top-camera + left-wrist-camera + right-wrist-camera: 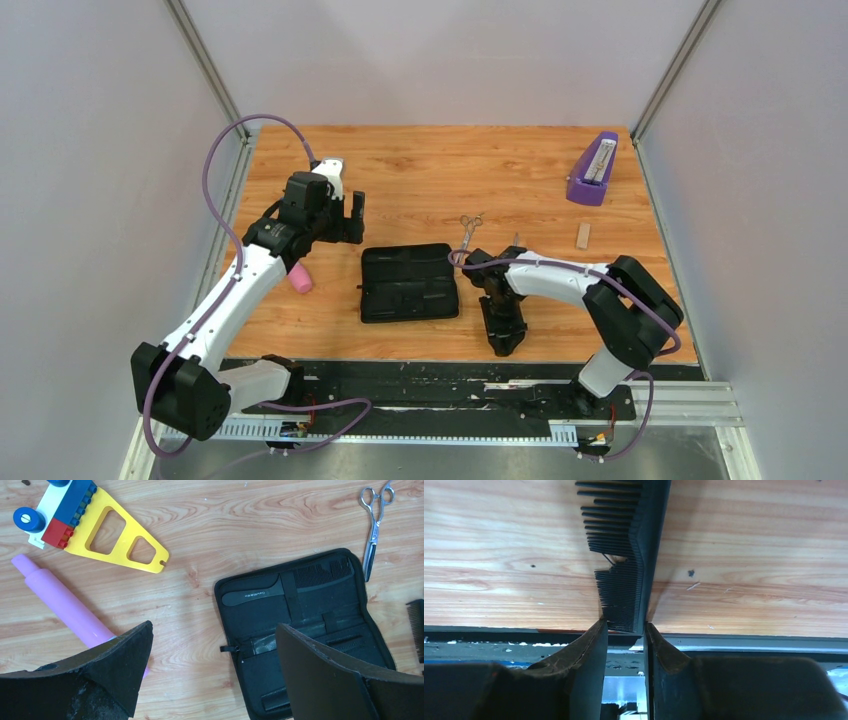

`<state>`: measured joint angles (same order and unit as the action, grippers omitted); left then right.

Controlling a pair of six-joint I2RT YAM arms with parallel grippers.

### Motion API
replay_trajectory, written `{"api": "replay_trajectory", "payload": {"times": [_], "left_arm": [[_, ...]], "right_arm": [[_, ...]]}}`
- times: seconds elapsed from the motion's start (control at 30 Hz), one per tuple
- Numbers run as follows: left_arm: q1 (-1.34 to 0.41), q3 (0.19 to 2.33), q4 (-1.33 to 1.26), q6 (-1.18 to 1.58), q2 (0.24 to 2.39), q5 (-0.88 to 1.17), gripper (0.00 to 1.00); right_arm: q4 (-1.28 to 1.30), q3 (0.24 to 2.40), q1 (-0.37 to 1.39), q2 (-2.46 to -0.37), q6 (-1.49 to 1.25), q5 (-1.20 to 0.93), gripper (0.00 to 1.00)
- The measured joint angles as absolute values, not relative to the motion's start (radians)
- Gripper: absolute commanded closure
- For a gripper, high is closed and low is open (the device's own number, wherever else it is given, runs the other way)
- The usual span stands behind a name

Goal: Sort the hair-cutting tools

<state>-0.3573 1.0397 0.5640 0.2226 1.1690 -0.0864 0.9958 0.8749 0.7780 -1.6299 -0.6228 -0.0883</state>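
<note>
A straight black comb (pixel 624 555) lies on the wood close to the table's near edge, and my right gripper (pixel 624 625) is shut on its end, a fingertip against each side. In the top view the right gripper (pixel 503 345) covers this comb; the left wrist view shows the straight comb (pixel 416 630) just right of the open black zip case (pixel 320 605). A handled black comb (pixel 260 595) is strapped inside the case (pixel 410 283). Silver scissors (pixel 469 230) (pixel 375 525) lie beyond the case. My left gripper (pixel 345 222) (pixel 214 627) hangs open and empty left of the case.
A pink tube (pixel 299 280) (pixel 65 605) lies under the left arm. A yellow toy with coloured blocks (pixel 100 530) sits beyond it. At the far right stand a purple wedge-shaped object (pixel 592 170) and a small wooden block (pixel 583 235).
</note>
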Motion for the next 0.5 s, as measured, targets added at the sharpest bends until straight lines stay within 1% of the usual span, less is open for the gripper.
{"api": "replay_trajectory", "payload": {"times": [0.03,0.13,0.2,0.3,0.5], "left_arm": [[-0.357,1.040,0.563,0.223,1.169,-0.086,0.00],[-0.357,1.040,0.563,0.223,1.169,-0.085,0.00],[-0.357,1.040,0.563,0.226,1.169,-0.082,0.00],[-0.357,1.040,0.562,0.230,1.169,-0.076,0.00],[-0.357,1.040,0.557,0.245,1.169,-0.047,0.00]], "right_arm": [[0.992,0.880,0.779,-1.631,-0.622,-0.084,0.84],[0.972,0.896,0.779,-1.631,-0.619,-0.065,0.94],[0.960,0.904,0.779,-1.631,-0.619,-0.054,0.97],[0.939,0.911,0.779,-1.628,-0.617,-0.041,1.00],[0.906,0.925,0.779,-1.602,-0.615,-0.020,1.00]]}}
